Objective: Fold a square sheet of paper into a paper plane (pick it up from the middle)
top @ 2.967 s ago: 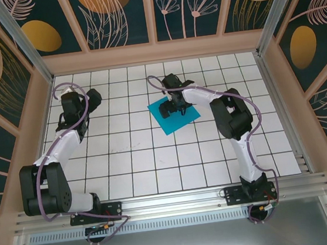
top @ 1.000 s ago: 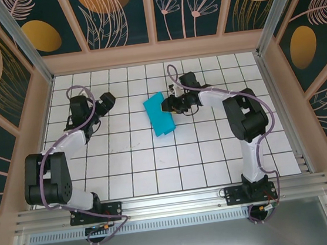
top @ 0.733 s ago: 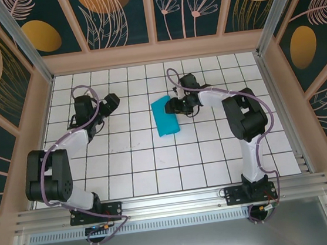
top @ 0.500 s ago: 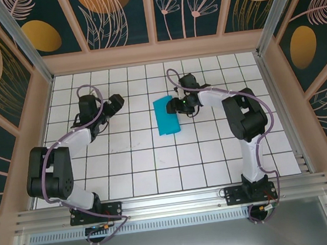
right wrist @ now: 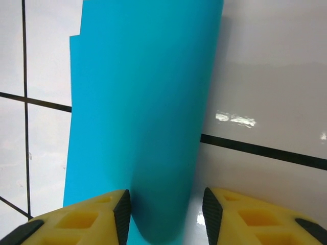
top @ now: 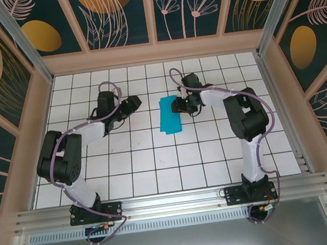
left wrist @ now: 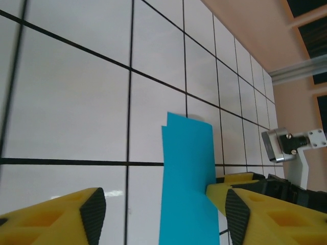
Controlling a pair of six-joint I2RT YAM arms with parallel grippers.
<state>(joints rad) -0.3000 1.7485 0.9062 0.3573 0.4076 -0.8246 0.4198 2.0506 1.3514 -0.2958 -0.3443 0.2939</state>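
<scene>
**Mia:** How many things can you count?

**Tom:** One blue paper [top: 169, 115] and two robot arms. Each arm has one pincer.

**Mia:** Where is the paper?

**Tom:** It lies on the white tiled table [top: 156, 159], in the far half, close to the middle. It is folded over into a long shape, two layers thick.

**Mia:** What is the right pincer [top: 177, 105] doing?

**Tom:** It is at the right side of the paper, about half open. The bent edge of the paper sits between its two yellow fingers. One black pad [right wrist: 123, 212] touches the paper. By the other pad I see a thin gap.

**Mia:** And the left pincer [top: 131, 104]?

**Tom:** It is wide open and holds nothing. It is near the left side of the paper, pointing at it, but not touching.
</scene>
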